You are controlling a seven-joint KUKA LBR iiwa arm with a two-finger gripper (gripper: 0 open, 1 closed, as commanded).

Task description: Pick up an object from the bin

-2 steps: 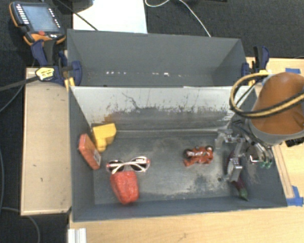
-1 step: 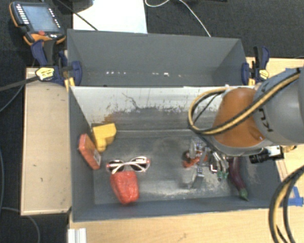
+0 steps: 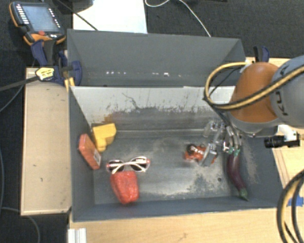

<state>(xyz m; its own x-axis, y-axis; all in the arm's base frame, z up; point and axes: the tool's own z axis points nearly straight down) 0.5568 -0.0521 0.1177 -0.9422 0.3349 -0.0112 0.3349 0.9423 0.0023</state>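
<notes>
1. The gripper point(image 3: 212, 151) hangs low in the grey bin point(image 3: 167, 180), right of the middle and a little out from the far wall. The arm comes in from the right, and its orange wrist cover point(image 3: 253, 96) hides much of what is behind it.
2. Whether the gripper is released or clenched cannot be told from this angle. Nothing is seen grasped in it.
3. Just beside the gripper, on its left and perhaps touching it, lies a small red-and-black thing point(image 3: 193, 154) flat on the bin floor. As the nearest loose thing, it is the likeliest one to be picked. It is compact; its longer side seems to run roughly across the bin, left to right, though this is hard to tell.
4. Just to the gripper's right lies a dark purple aubergine point(image 3: 236, 173), close to the right wall. Its long axis runs from the far side toward the near wall, and its near end tilts slightly rightward. It probably settled there against the slope of the wall.
5. The other things are well apart, on the left. A yellow block point(image 3: 104, 134) and an orange block point(image 3: 89, 151) sit against the left wall. White-framed sunglasses point(image 3: 127, 164) lie just above a red strawberry-like lump point(image 3: 125, 188).
6. With bare floor around the small red thing, a straight descent looks unhindered. The aubergine is the only close neighbour that could be nudged.
</notes>
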